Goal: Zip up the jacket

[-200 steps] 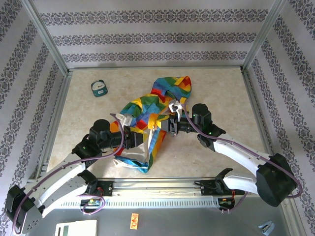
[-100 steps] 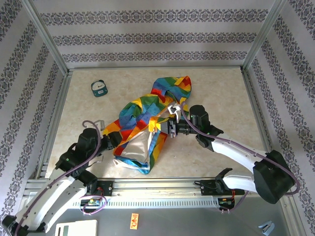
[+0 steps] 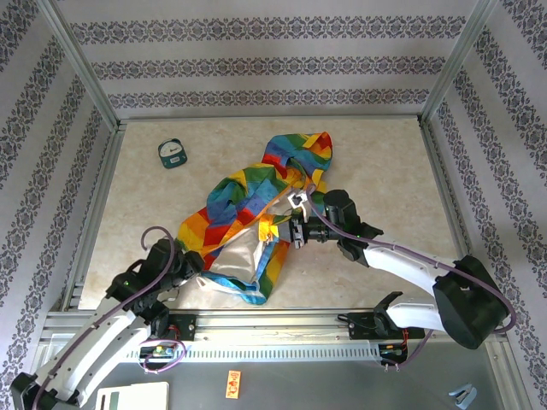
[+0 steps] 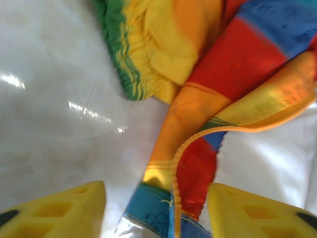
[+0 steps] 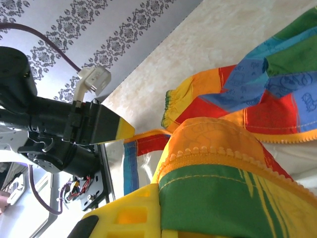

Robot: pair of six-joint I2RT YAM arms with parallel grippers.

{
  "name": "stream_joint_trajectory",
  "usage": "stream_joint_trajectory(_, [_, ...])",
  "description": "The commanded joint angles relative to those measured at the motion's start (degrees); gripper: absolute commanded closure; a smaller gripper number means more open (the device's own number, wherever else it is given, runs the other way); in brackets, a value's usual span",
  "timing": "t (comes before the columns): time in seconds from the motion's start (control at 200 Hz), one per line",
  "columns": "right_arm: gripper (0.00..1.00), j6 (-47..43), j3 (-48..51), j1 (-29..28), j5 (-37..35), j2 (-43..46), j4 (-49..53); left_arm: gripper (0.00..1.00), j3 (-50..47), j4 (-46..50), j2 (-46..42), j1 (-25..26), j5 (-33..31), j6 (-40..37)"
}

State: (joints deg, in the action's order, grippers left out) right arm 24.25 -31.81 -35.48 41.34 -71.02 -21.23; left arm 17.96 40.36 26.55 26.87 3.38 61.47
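The rainbow patchwork jacket (image 3: 256,201) lies crumpled mid-table, its whitish lining (image 3: 235,260) showing at the near side. My right gripper (image 3: 272,229) is shut on the orange-yellow zipper edge (image 5: 237,161), with fabric folded over its yellow finger (image 5: 129,213). My left gripper (image 3: 190,263) sits at the jacket's near-left corner. It is open, and the blue hem and zipper edge (image 4: 174,198) lie between its yellow fingers (image 4: 54,213), untouched. One dark, yellow-tipped finger of the left gripper (image 5: 106,130) also appears in the right wrist view.
A small round teal gadget (image 3: 172,154) lies at the far left of the table. Metal frame rails (image 3: 94,213) and patterned walls border the beige tabletop. The rail (image 3: 273,323) runs along the near edge.
My left arm has pulled back from the jacket's left front toward the near-left corner. The right gripper has moved slightly lower, still holding the zipper edge.
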Motion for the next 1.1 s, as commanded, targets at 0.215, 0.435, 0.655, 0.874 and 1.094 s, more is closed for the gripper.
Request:
stream_joint_trajectory(0.215, [1.0,2.27,2.93,2.92,0.29,5.01,2.78,1.0,6.26,-8.62,5.45,0.6,1.84,-9.5])
stream_joint_trajectory(0.435, [1.0,4.98,7.44,4.88,2.85,12.83,9.0,1.0,20.71,-12.45,25.82,16.33,-8.2,-21.53])
stream_joint_trajectory(0.655, [1.0,8.01,15.6,7.53,2.42,25.84,16.52,1.0,35.11,-18.73,52.96,33.13,-9.89,-25.95])
stream_joint_trajectory(0.874, [1.0,6.06,20.43,8.4,2.21,35.35,21.39,0.67,34.82,-19.76,56.76,35.91,-8.21,-23.19])
stream_joint_trajectory(1.094, [1.0,3.09,20.49,8.59,1.41,37.58,25.43,0.48,30.87,-19.68,46.68,35.24,-10.99,-19.59])
